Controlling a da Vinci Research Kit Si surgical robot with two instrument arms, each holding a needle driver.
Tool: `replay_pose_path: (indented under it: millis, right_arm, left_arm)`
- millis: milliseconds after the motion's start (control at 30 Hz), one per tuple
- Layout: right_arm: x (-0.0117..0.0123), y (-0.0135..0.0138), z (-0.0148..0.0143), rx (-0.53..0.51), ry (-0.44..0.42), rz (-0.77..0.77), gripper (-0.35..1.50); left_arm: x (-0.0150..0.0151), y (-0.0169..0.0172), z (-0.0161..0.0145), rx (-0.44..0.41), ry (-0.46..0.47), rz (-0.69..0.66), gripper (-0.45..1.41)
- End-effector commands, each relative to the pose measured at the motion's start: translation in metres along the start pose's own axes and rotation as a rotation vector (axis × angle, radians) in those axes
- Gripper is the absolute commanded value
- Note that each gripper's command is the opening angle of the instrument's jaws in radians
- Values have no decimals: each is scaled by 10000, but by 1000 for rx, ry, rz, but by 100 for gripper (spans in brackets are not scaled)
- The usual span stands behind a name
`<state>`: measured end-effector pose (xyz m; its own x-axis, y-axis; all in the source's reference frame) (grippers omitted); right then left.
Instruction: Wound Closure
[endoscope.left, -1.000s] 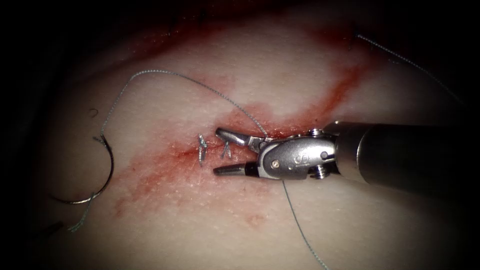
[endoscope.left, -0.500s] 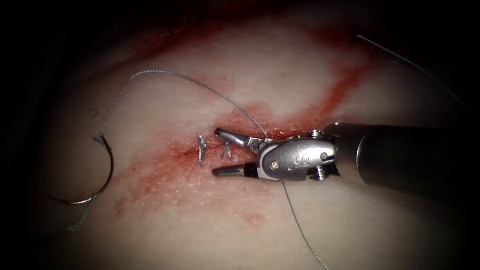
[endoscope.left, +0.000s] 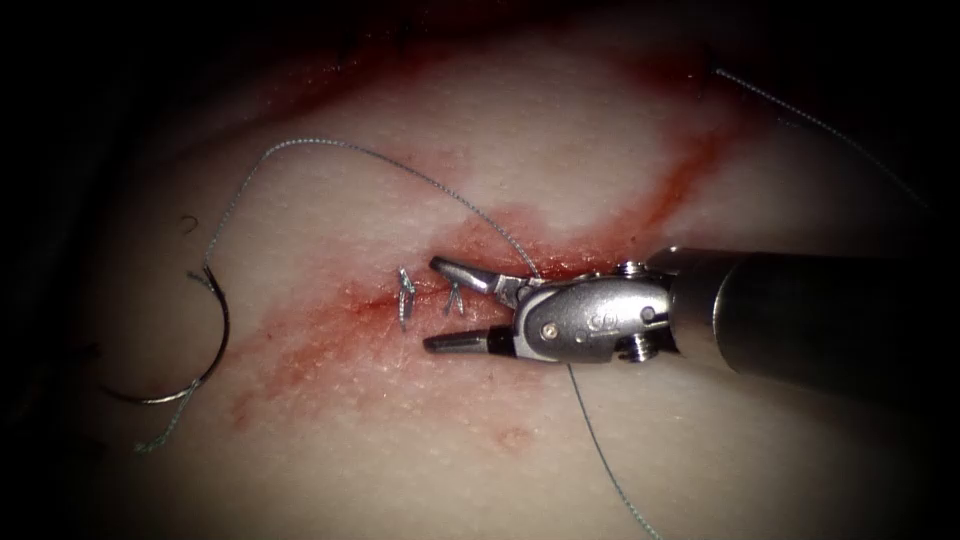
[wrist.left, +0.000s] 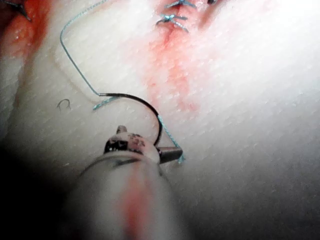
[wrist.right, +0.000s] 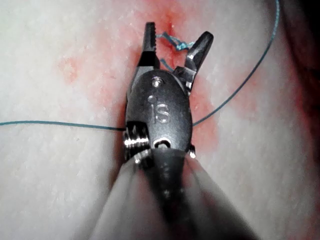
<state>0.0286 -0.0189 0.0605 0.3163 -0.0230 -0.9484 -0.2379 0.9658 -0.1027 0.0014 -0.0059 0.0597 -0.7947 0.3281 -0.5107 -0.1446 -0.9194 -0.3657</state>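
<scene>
My right tool (endoscope.left: 433, 304) lies over the cut (endoscope.left: 500, 262) with its jaws open and holding nothing. A knotted stitch's short tails (endoscope.left: 452, 298) stand between the jaws, and a second knot (endoscope.left: 404, 296) sits just left of them. In the right wrist view the open right tool (wrist.right: 176, 37) brackets the teal tails (wrist.right: 175, 44). The curved needle (endoscope.left: 213, 335) lies flat on the tissue far left of the cut, outside the tissue. Its thread (endoscope.left: 330, 145) arcs back under the right tool. My left tool (wrist.left: 146, 142) is open around the needle (wrist.left: 145, 102) near one end.
Red fluid (endoscope.left: 320, 340) stains the tissue along the cut. The long thread (endoscope.left: 600, 450) trails out below the right tool's wrist. Another strand (endoscope.left: 800, 115) crosses the far upper right. A short loose tail (endoscope.left: 165, 425) lies beside the needle.
The needle and the loose tail beside it have shifted slightly on the tissue. The right tool has stayed open in the same place over the knots.
</scene>
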Motion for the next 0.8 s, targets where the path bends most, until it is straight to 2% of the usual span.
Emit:
replay_pose_path:
  millis: [33, 300, 533, 733, 800]
  right_arm:
    - [-3, -5, 9, 1, 2, 1, 145]
    - [-2, -5, 9, 1, 2, 1, 145]
    - [-2, -5, 9, 1, 2, 7, 145]
    - [-2, -5, 9, 1, 2, 7, 145]
    - [-2, -5, 9, 1, 2, 7, 143]
  left_arm:
    - [-8, -6, 18, -14, -9, 15, 68]
    - [-27, -27, 45, -24, -89, 52, 63]
    - [-35, -19, 56, -58, -98, 60, 63]
    - [-41, -12, 62, -82, -122, 68, 24]
    - [-43, -11, 64, -87, -132, 71, 4]
